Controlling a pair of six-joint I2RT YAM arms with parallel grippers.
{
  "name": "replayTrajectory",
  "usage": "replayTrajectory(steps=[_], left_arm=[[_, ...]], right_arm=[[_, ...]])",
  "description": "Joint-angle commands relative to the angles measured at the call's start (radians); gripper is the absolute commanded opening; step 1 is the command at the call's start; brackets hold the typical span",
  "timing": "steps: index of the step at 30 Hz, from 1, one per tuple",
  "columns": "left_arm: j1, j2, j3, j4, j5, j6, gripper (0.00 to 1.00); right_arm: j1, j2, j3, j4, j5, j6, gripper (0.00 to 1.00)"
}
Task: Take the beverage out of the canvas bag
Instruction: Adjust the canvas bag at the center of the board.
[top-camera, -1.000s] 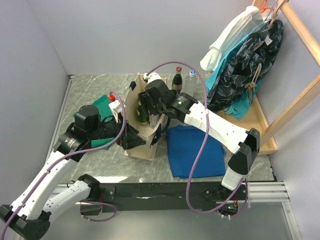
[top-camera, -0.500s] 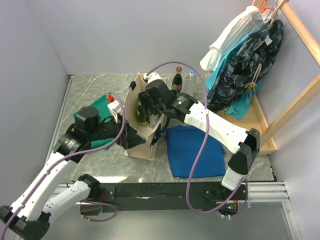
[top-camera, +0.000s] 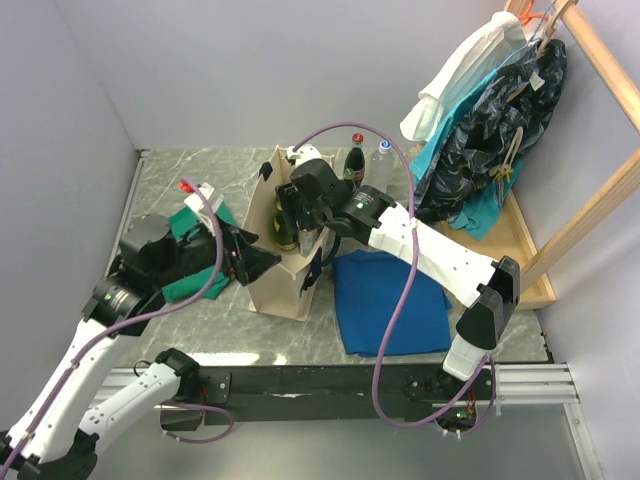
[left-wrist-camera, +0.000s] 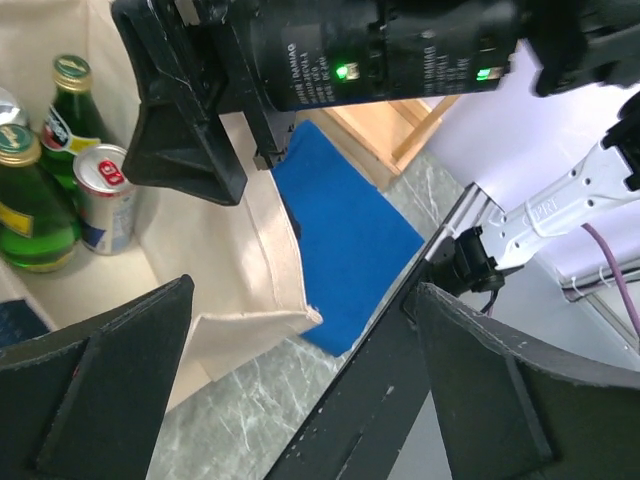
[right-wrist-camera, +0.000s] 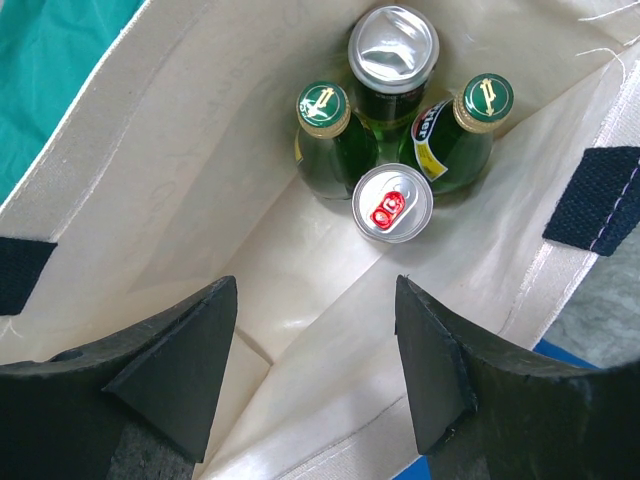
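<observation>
The cream canvas bag (top-camera: 272, 275) stands upright mid-table with its mouth open. Inside it, the right wrist view shows two green bottles with green caps (right-wrist-camera: 323, 105), a silver-topped green one (right-wrist-camera: 393, 45) and a small can with a red tab (right-wrist-camera: 392, 203), all bunched at the far end. My right gripper (top-camera: 300, 222) hangs open at the bag's mouth (right-wrist-camera: 315, 300), empty, a little short of the drinks. My left gripper (top-camera: 262, 262) is wide open just left of the bag's near wall (left-wrist-camera: 220, 260), holding nothing.
A dark red-capped bottle (top-camera: 353, 160) and a clear bottle (top-camera: 381, 158) stand behind the bag. A flat blue cloth (top-camera: 385, 300) lies to its right, a green cloth (top-camera: 185, 275) under my left arm. A wooden rack with hanging clothes (top-camera: 500, 120) fills the back right.
My left arm has drawn back to the left, and its gripper has come away from the bag's near wall. The right arm has not moved.
</observation>
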Motion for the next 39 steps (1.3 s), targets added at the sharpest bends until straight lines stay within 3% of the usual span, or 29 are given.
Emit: replayTrajectory(steps=[1,8,23,39], left_arm=[[-0.006,0.048,-0.054,0.072,0.065,-0.025,0.99],[-0.004,0.030,-0.134,0.148,0.051,-0.062,0.97],[-0.006,-0.044,-0.198,0.073,0.119,-0.091,0.95],[-0.006,-0.058,-0.145,0.180,-0.030,-0.097,1.00]], right_arm=[[0.006,-0.007,0.008,0.034,0.003,0.004,0.71],[0.004,-0.010,0.002,0.036,0.006,0.006,0.71],[0.006,-0.003,0.003,0.034,0.000,0.011,0.71],[0.006,-0.001,0.005,0.038,-0.010,0.011,0.71]])
